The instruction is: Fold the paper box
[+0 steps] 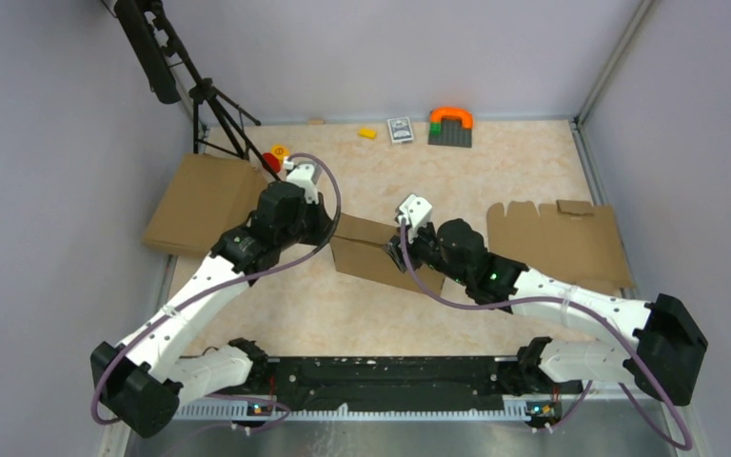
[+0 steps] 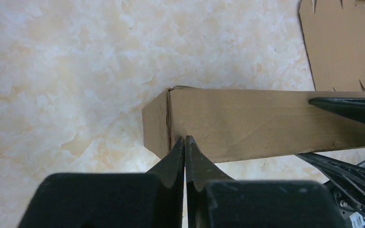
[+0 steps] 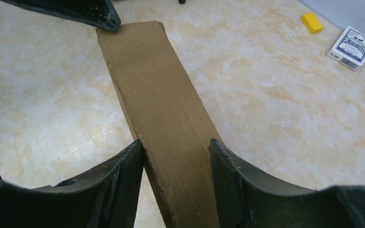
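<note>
Brown corrugated cardboard: the paper box, already folded up to a shallow rectangular form.
Location: middle of the desk, between the two arms, turned on edge. Whether its lower edge rests on the desk or hangs clear cannot be told.
Right claw: jaws about half apart, straddling the box's thin dimension, one finger beside each broad face.
Left claw: fingers pressed together, holding nothing, tips at the edge of the long narrow face just beside a corner; contact looks likely.
Handling, by judgement: light. Stiff across the broad panels, weaker at creases and flap seams. The dull surface should give fair friction, and the edges will dent under a hard squeeze.
Best hold: across the thin dimension near a folded corner, where the walls support each other. The middle of a panel may bow inward.
Nearby: left cardboard sheet and right cardboard blank, both flat, well apart from the box.
</note>
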{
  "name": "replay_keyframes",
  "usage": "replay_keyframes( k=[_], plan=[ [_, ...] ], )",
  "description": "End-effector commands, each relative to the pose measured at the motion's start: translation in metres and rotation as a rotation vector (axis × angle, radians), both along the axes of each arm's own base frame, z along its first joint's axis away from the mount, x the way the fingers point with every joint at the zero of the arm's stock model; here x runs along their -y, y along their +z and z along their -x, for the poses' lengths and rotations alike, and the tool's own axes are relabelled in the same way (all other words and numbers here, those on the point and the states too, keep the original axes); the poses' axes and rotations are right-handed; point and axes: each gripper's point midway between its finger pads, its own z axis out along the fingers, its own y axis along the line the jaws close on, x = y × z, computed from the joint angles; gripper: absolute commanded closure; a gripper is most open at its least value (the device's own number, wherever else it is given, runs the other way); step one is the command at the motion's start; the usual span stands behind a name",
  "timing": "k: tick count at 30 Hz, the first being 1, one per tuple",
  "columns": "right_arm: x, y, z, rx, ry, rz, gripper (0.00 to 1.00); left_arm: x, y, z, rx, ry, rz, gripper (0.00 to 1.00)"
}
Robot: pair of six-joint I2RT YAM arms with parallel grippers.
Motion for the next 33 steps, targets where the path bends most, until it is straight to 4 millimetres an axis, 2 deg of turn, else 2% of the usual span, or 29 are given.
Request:
replay_keyframes(
  k=[1, 6, 9, 12, 16, 18, 26, 29, 31, 33],
  plan=[
    [0.028, -0.076, 0.022, -0.182, -0.012, 0.230, 0.48, -0.002, -0.017, 0.001, -0.006, 0.014, 0.008, 1.00],
    [0.028, -0.076, 0.022, -0.182, -0.014, 0.232, 0.48, 0.000, -0.038, 0.007, -0.063, -0.004, -0.004, 1.00],
    [0.028, -0.076, 0.022, -0.181, -0.015, 0.233, 0.48, 0.001, -0.041, 0.007, -0.069, -0.008, -0.009, 1.00],
    [0.028, -0.075, 0.022, -0.182, -0.014, 0.230, 0.47, 0.001, -0.026, 0.005, -0.042, -0.021, -0.013, 1.00],
    [0.025, -0.070, 0.025, -0.200, 0.000, 0.219, 0.32, 0.005, 0.001, 0.001, 0.004, -0.054, -0.009, 1.00],
    [0.022, -0.064, 0.026, -0.201, 0.013, 0.211, 0.27, 0.009, 0.008, 0.001, 0.003, -0.074, -0.005, 1.00],
    [0.019, -0.052, 0.027, -0.228, 0.006, 0.179, 0.25, 0.026, 0.023, -0.001, 0.008, -0.135, 0.035, 1.00],
    [0.019, -0.038, 0.023, -0.231, -0.021, 0.136, 0.23, 0.037, 0.027, 0.001, 0.014, -0.176, 0.060, 1.00],
    [0.019, -0.030, 0.021, -0.259, -0.036, 0.112, 0.23, 0.046, 0.022, 0.001, 0.003, -0.205, 0.076, 1.00],
    [0.016, -0.019, 0.021, -0.268, -0.036, 0.074, 0.23, 0.047, 0.008, 0.000, -0.023, -0.202, 0.068, 1.00]
  ],
)
